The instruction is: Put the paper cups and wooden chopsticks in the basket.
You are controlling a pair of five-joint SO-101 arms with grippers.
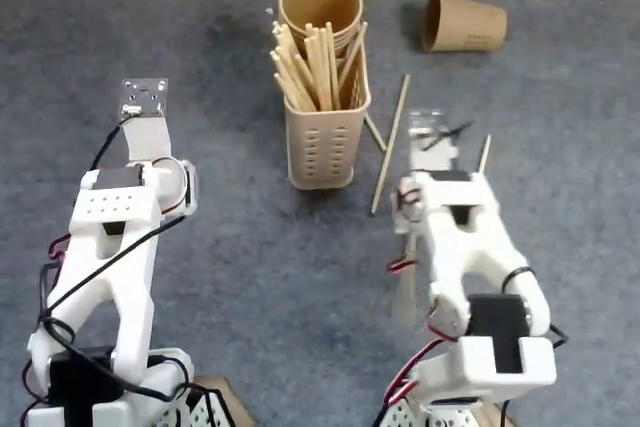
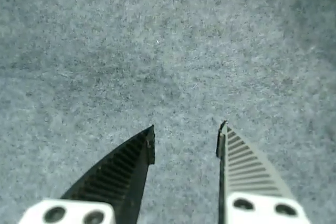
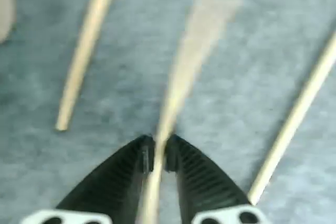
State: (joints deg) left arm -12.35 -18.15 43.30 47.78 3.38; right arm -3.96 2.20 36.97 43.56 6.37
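Note:
A beige perforated basket [image 1: 320, 152] stands at the middle of the table with several wooden chopsticks [image 1: 315, 67] in it, and a paper cup [image 1: 320, 5] sits upright at its far end. Another paper cup [image 1: 465, 22] lies on its side at the far right. To the right of the basket, my right gripper [image 1: 432, 135] [image 3: 156, 153] is shut on a wooden chopstick [image 3: 181, 85] just above the carpet. Two loose chopsticks [image 3: 86, 45] [image 3: 294, 119] lie to either side of it. My left gripper [image 1: 145, 97] [image 2: 186, 137] is open over bare carpet left of the basket, holding nothing.
The table is covered in grey carpet [image 1: 230, 247]. A long loose chopstick [image 1: 390, 142] lies between the basket and the right arm, and a short piece [image 1: 484, 154] shows beyond the right gripper. Both arm bases stand at the near edge.

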